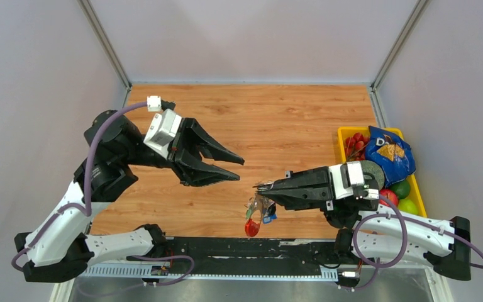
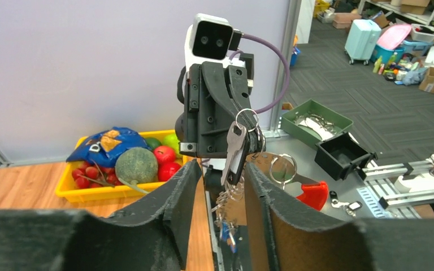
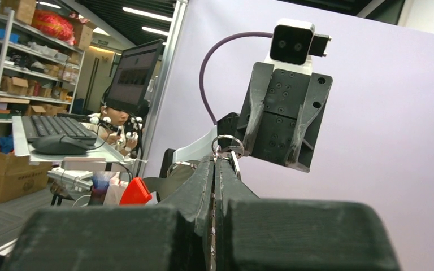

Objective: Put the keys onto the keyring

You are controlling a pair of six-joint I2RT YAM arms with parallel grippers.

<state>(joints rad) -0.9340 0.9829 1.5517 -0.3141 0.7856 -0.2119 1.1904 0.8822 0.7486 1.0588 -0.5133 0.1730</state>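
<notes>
The wooden tabletop (image 1: pixel 277 119) is enclosed on the left, far and right sides by plain pale lilac panels (image 1: pixel 251 38). Beyond them a grey carpeted floor (image 2: pixel 384 101) is seen. A desk (image 3: pixel 104 151) bearing a keyboard (image 3: pixel 53 127) and monitor (image 3: pixel 133 76) is set before stocked shelves (image 3: pixel 11 62), under ceiling strip lights (image 3: pixel 141 11).

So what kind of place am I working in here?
Likely a robotics lab or workshop: a walled-in wooden table, a keyboard and monitor on a desk nearby, and stocked shelves.
</notes>
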